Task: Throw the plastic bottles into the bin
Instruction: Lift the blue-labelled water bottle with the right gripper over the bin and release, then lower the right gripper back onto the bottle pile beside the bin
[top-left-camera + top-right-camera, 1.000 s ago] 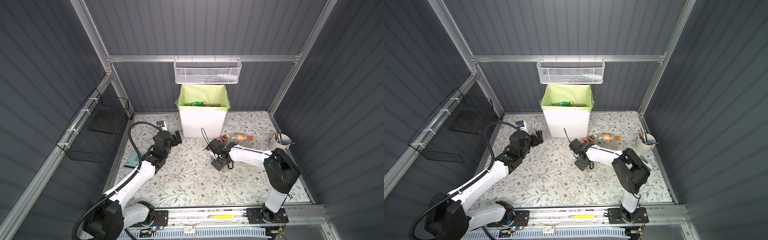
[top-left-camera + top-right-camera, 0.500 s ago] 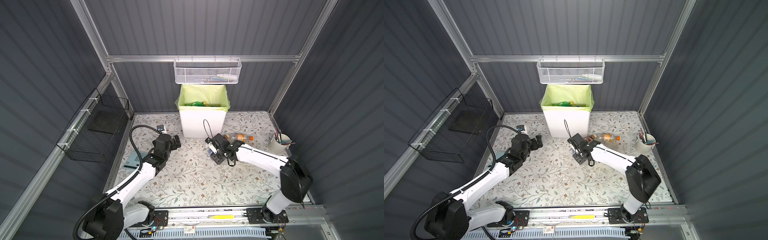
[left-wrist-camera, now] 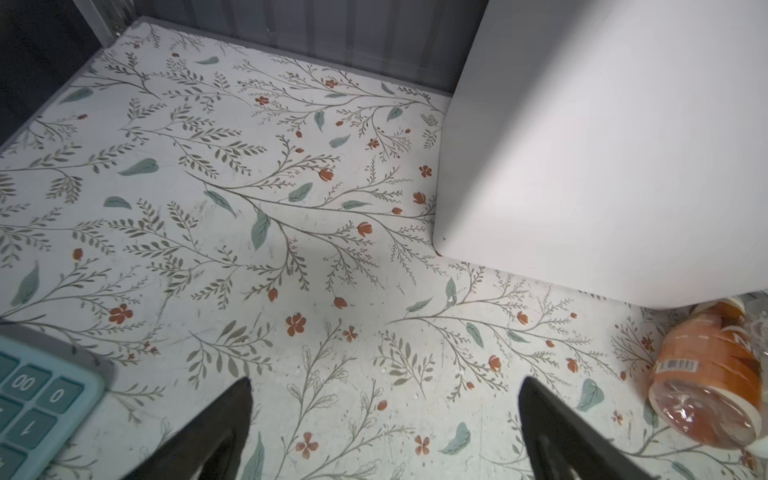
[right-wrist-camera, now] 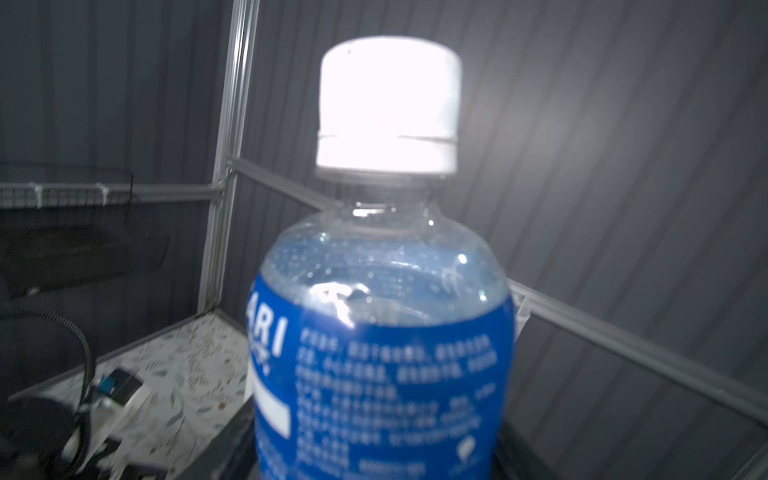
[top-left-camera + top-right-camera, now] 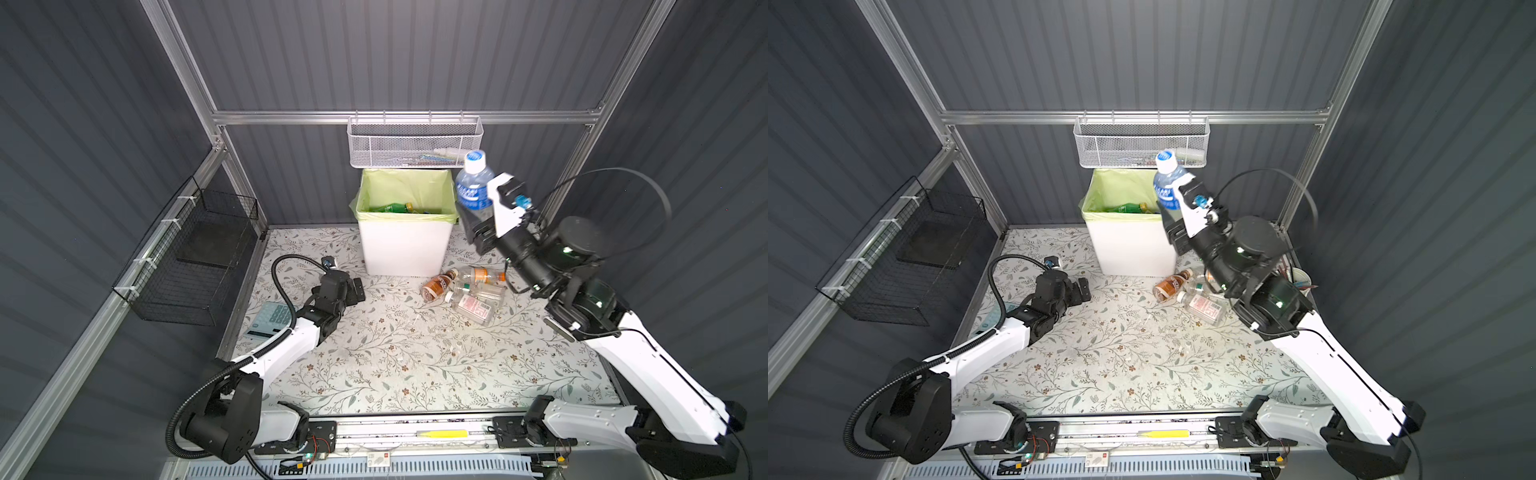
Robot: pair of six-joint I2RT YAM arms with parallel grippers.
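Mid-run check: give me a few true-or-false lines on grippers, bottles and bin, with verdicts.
1. The right gripper grips a blue-labelled bottle. True.
2. That bottle is inside the bin. False: it is gripped, up in the air.
3. The left gripper is open and empty. True.
4. No loose bottles lie outside the bin. False: several bottles lie before it.
5. The bin is empty. False: a green bottle lies inside.

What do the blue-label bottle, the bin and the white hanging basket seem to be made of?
Blue-label bottle: clear glossy plastic, it seems; the shoulder is see-through with bright glints.
Bin: probably smooth white plastic with even, matte walls; its bag looks like thin light green film, folded over the rim.
Basket: likely white-painted metal mesh; fine holes show.
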